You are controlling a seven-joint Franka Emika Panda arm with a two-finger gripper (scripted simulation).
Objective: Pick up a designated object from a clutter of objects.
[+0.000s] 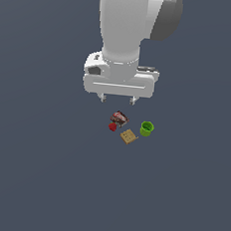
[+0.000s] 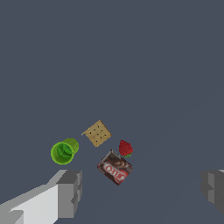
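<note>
Green and slightly tapered, the small round plastic-looking cup (image 1: 146,128) with a plain rim stands with its mouth upward on the flat grey floor (image 1: 41,180), below the gripper (image 1: 118,99) and off toward one fingertip rather than centred between the two. The gripper hangs well above everything, touching nothing, with its grey fingers (image 2: 70,192) spread wide and nothing between them; that open stance suits a descent not yet begun.

Directly under the hand sits the dark red-brown packet (image 2: 115,168) with white lettering, with the small red strawberry (image 2: 125,148) just beside it and the tan square cracker-like tile (image 2: 97,133) near both. These three bunch close together, while the cup stands a little apart from them, on the far side of the tile from the strawberry. That gap looks helpful: the fingers could likely straddle the cup without knocking its neighbours, provided the hand first shifts sideways to sit over it.
</note>
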